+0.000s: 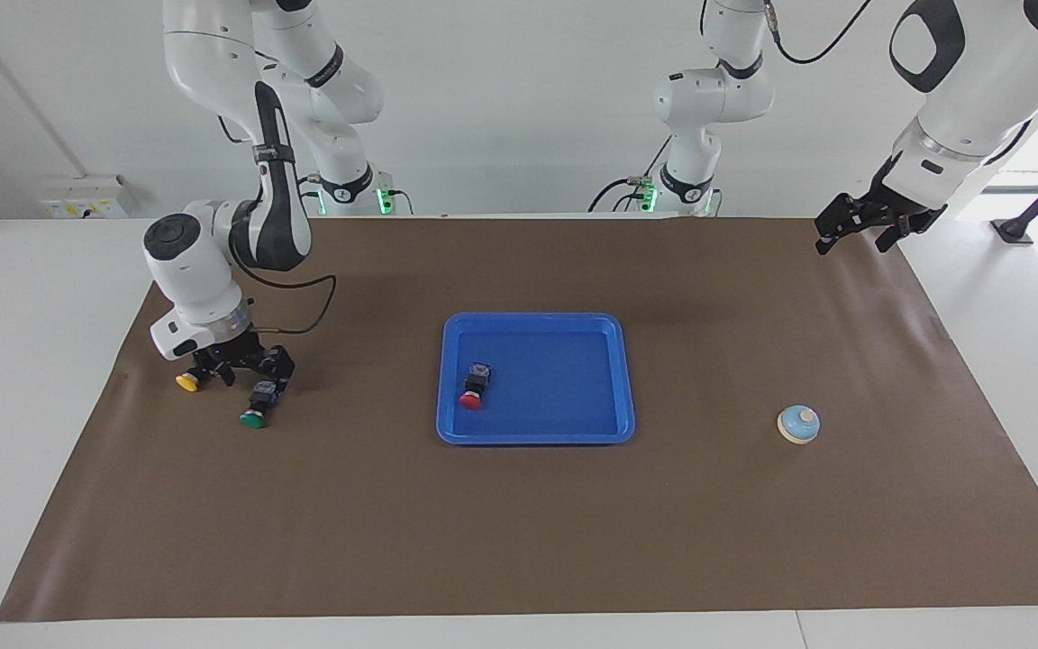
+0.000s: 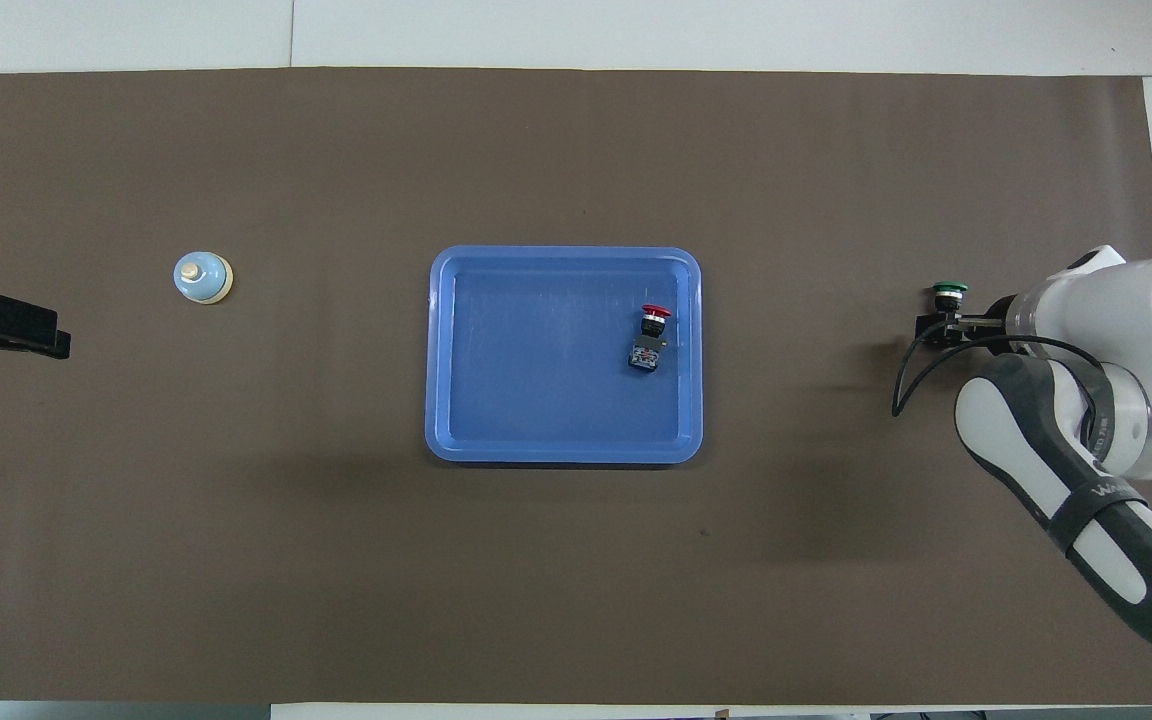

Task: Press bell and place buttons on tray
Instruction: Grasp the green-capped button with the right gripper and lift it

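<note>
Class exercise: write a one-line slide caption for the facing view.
Red button lies in the blue tray; right gripper down at the yellow and green buttons.

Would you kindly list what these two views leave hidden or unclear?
- Yellow button: shows in the facing view; in the overhead view the right arm covers it.
- Left end effector: overhead view's edge cuts it.

White wall (image 1: 519, 99), white table (image 1: 32, 361), brown mat (image 1: 519, 523)
</note>
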Controlling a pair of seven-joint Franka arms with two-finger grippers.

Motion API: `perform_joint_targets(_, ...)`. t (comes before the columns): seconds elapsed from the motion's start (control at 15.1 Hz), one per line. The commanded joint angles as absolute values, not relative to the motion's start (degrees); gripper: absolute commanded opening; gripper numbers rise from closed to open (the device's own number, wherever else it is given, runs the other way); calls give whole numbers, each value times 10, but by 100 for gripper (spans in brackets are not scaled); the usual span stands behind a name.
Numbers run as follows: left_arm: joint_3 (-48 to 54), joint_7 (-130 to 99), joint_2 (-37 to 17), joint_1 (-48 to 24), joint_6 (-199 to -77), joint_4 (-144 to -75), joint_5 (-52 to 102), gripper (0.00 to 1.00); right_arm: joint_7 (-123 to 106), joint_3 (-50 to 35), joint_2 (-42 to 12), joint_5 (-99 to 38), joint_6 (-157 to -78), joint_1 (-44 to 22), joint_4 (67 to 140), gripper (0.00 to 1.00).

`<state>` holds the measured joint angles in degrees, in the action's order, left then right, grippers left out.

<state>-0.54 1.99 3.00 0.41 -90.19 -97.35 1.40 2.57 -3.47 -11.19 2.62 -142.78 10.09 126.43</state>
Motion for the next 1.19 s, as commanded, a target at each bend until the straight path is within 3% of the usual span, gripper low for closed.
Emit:
perform_joint_targets(0.0, -6, 14, 42, 4, -902, -983, 11, 100, 10, -39, -114, 33, -1456, 109, 1281, 100)
perform_joint_targets(0.07, -6, 14, 42, 4, -902, -983, 11, 100, 8, -39, -114, 32, -1462, 112, 1286, 100)
perform_joint_targets(0.13, -6, 14, 42, 4, -902, -983, 11, 100, 6, -40, -113, 32, -1470, 114, 1293, 90)
perform_joint_targets(0.27, -6, 14, 42, 4, -902, -983, 11, 100, -12, -40, -113, 32, -1484, 118, 1300, 55)
perform_joint_targets(0.4, -6, 14, 42, 4, -902, -983, 11, 100, -26, -40, -114, 31, -1484, 119, 1300, 0)
perform_joint_targets(0.73, -6, 14, 42, 4, -902, -983, 11, 100, -20, -43, -116, 30, -1459, 99, 1268, 0)
perform_joint_targets(1.13, -6, 14, 42, 4, -902, -983, 11, 100, 84, -43, -119, 25, -1302, 10, 1141, 0)
